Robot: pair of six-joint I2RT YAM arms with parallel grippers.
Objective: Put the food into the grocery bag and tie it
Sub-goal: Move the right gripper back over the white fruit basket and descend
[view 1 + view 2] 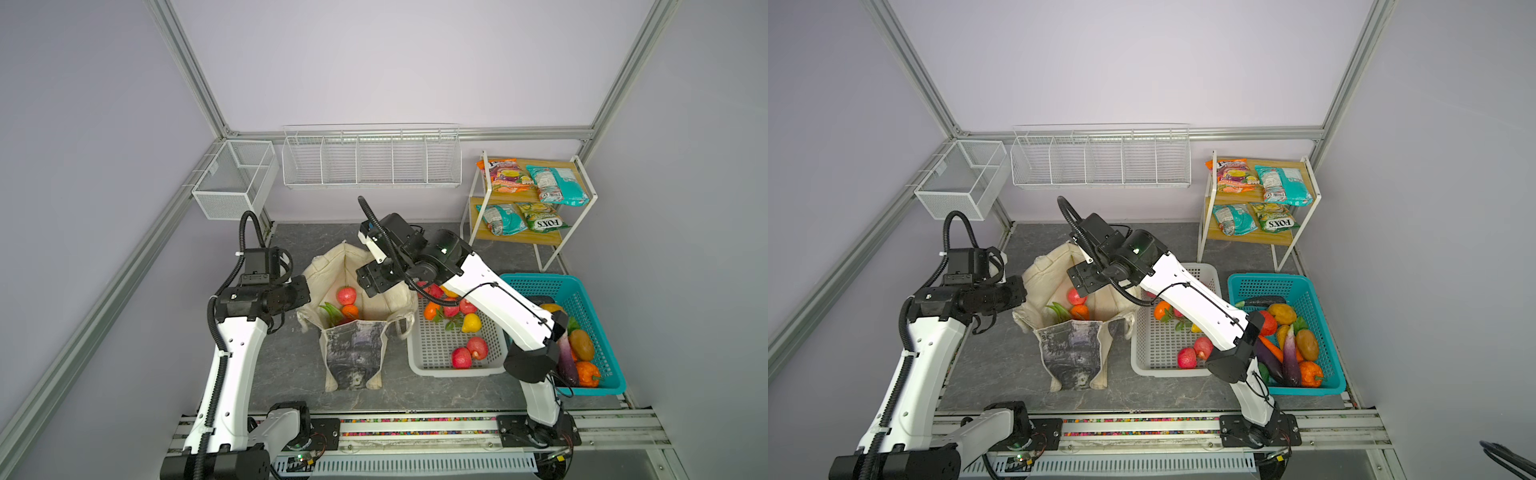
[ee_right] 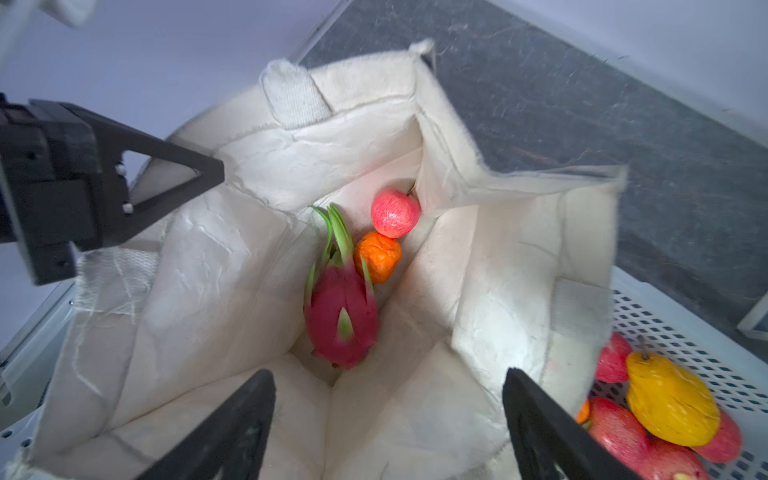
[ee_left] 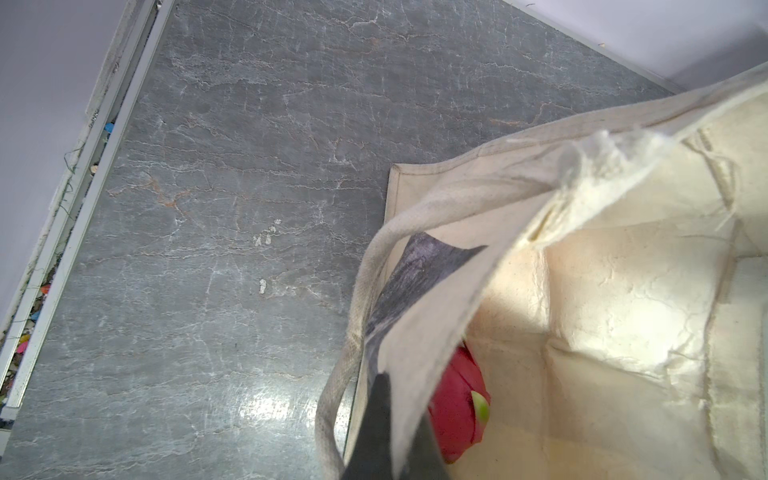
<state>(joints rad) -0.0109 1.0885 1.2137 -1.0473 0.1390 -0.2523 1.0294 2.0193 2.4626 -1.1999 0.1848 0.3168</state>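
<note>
1. Grocery bag (image 1: pixel 353 349) stands open at the centre of both top views. The right gripper (image 2: pixel 386 374) hangs over its mouth with its fingers wide apart and nothing between them.
2. At the bag's left edge in a top view, the left gripper (image 1: pixel 307 293) is pressed together on the rim. The left wrist view shows cloth pinched against a dark finger (image 3: pixel 374 432), which appears to hold the mouth open.
3. Three pieces of food lie on the bag's floor, at the centre of the right wrist view: a dragon fruit (image 2: pixel 340 316), an orange (image 2: pixel 377 257) touching it, and an apple (image 2: pixel 395 212) touching the orange. That much of the loading looks done.
4. The handles (image 3: pixel 361 291) hang loose at the bag's sides, so no tying has begun.
5. Just right of the bag, the white basket (image 1: pixel 453 371) holds more fruit: two apples (image 1: pixel 468 352) near its lower edge, a yellow fruit (image 1: pixel 471 322), and others partly hidden under the right arm. I judge these are left to move.
6. At the right edge, the teal basket (image 1: pixel 598 291) is full of vegetables. The shelf (image 1: pixel 519 237) at the upper right carries snack packets, among them a teal packet (image 1: pixel 557 183). None of these has been bagged.
7. Overall, packing seems partway through, with the knot to follow.
</note>
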